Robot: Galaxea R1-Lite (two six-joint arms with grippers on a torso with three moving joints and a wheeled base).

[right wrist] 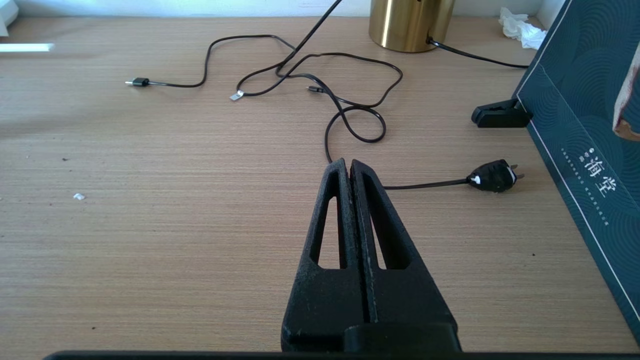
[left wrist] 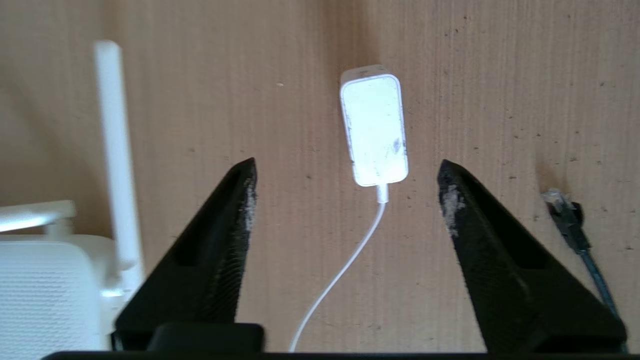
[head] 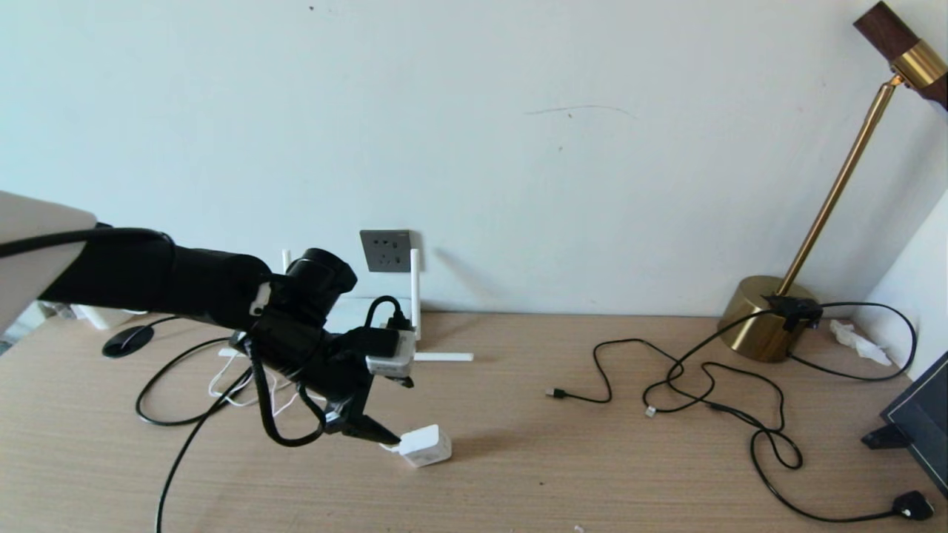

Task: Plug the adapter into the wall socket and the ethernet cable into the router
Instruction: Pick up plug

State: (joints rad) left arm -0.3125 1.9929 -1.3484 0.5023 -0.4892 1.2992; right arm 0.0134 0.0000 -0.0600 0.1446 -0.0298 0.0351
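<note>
On the wooden desk point(head: 518, 414), I hover my wide-open, empty left gripper point(left wrist: 345, 195) around the small white adapter block point(left wrist: 375, 130); the dark grey wall socket point(head: 385, 250) at 12 o'clock is unfilled, both plug-ins pending; my right gripper point(right wrist: 350, 167) sits closed, empty.

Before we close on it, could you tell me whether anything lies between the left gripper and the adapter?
Nothing visible does. The left gripper hangs over the desk with its jaws open, and the adapter lies between them, only its white cord trailing back beneath.
</note>
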